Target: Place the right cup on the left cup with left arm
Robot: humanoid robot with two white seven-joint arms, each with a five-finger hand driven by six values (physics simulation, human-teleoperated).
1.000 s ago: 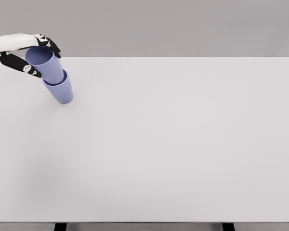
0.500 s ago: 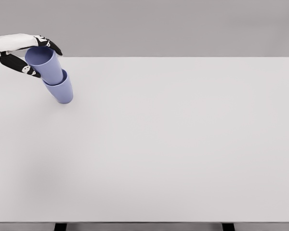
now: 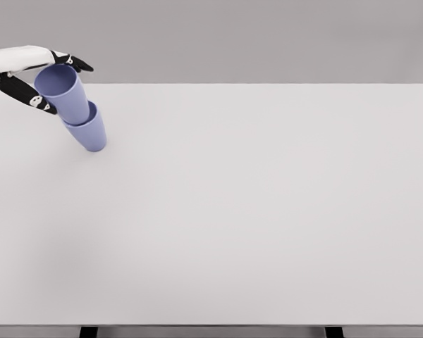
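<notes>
Fingers: the black-tipped fingers [image 3: 39, 103] of the left hand [image 3: 29, 77] bracket the upper cup near its rim, thumb side low and forward, the other fingers over the far edge; whether they press the wall or stand just off it cannot be told from this view.

Near ground: the white table [image 3: 254, 225] fills most of the frame, with dark leg tops showing at its front edge.

Lower cup: the left cup [image 3: 90, 134] sits at the far left of the table, standing upright, serving as the socket for the stack.

Upper cup: the right cup [image 3: 62, 90], the same blue-violet, is nested base-first in the lower cup's mouth, upright too, so the two form one upright column.

Why the lean: the pair appears to tilt toward the hand, which is only the camera's perspective; the lower cup stands on the table by itself.

Task standing: the stacking looks done in substance; what seems left is letting go without tipping the column.

Risk: the upright stack may topple if the hand knocks it while withdrawing.

Far ground: a plain grey wall [image 3: 268, 35] stands behind the table.

Right arm: out of frame.
</notes>
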